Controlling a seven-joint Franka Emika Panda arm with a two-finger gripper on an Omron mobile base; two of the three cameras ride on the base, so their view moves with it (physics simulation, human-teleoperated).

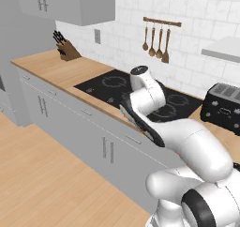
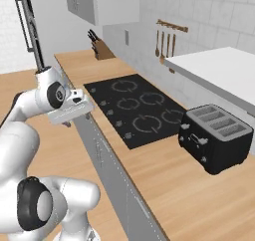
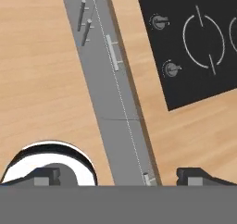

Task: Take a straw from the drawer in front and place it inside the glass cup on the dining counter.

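— While the white robot arm (image 1: 187, 141) hangs over the near edge of the light-wood surface (image 3: 194, 130), how do its dark fingers (image 3: 192, 176) stand?
— Released and spread wide, grasping nothing; they point straight down at that edge.
— And the light-grey drawer (image 3: 110, 82) with the slim bar handle?
— Shut, flush in the grey cabinet front under the surface, just below the fingers; its handle lies along the front; what it holds inside I cannot tell.
— What sits on the surface?
— A flat black cooktop (image 1: 117, 87) just beyond the arm; a black slotted toaster (image 2: 216, 135) to its right; a wooden knife block (image 1: 68, 50) far to the left, near the tiled wall.
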